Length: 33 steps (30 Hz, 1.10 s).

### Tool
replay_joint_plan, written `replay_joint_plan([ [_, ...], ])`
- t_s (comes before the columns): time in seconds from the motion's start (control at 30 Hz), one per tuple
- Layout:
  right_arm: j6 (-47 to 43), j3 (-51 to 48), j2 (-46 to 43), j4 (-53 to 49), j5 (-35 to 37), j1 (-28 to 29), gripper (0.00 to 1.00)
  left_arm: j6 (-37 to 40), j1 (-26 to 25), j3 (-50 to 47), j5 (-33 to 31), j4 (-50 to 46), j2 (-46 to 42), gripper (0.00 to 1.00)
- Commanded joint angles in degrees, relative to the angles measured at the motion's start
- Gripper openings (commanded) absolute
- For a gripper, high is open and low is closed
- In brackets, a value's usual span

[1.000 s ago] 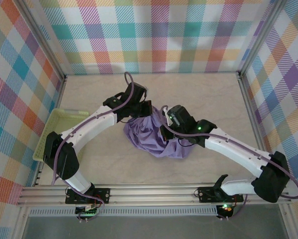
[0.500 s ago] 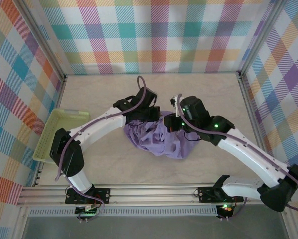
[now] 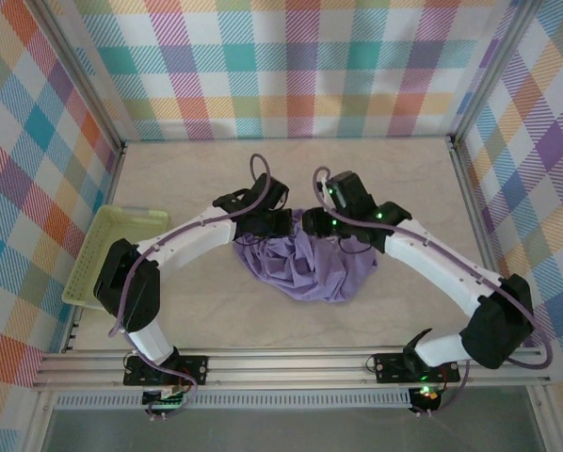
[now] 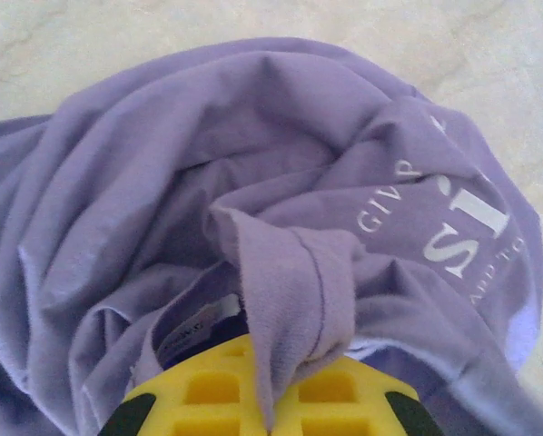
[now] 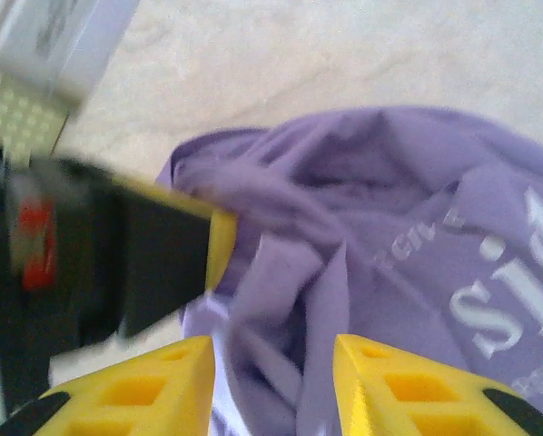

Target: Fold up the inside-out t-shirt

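T-shirt (image 3: 305,268): purple, wrinkly, bunched in heap on tabletop (image 3: 394,188). White letters (image 4: 453,227) show on cloth.
L arm: left gripper (image 3: 274,224) at t-shirt's far edge, left part. Pinched tight on fold of t-shirt.
R arm: right gripper (image 5: 273,350) at t-shirt's far edge too, right part, just beside left gripper. Fingers partly apart, loose cloth hangs btwn them, not squeezed.
Green tray (image 3: 93,259) well left of t-shirt.

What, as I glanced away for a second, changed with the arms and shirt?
The right gripper swung toward the left gripper at the t-shirt's far edge and opened. The left gripper stayed shut on a fold; the t-shirt stayed bunched.
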Motion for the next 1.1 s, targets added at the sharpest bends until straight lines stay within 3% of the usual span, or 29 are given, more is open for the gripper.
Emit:
replay_joint_plan([
  [0.0, -0.8, -4.4, -6.2, 0.1, 3.6, 5.4, 0.43, -2.0, 0.6, 0.3, -0.1, 2.2, 0.1, 0.00],
  [0.17, 3.1, -10.6, -9.4, 1.9, 3.1, 10.7, 0.31, -1.9, 0.8, 1.3, -0.3, 1.6, 1.1, 0.00],
  [0.37, 6.6, -13.3, -5.0, 5.3, 2.2, 13.8, 0.27, -1.9, 1.0, 1.8, -0.5, 1.2, 1.0, 0.00],
  [0.6, 6.4, -14.3, -0.9, 5.1, 10.4, 13.6, 0.32, -1.8, 1.0, 1.7, -0.7, 0.5, 0.2, 0.00],
  [1.07, 8.1, -12.7, 5.1, 3.8, 15.0, 12.8, 0.30, -1.6, 1.0, 1.3, -0.8, 0.8, -0.1, 0.00],
])
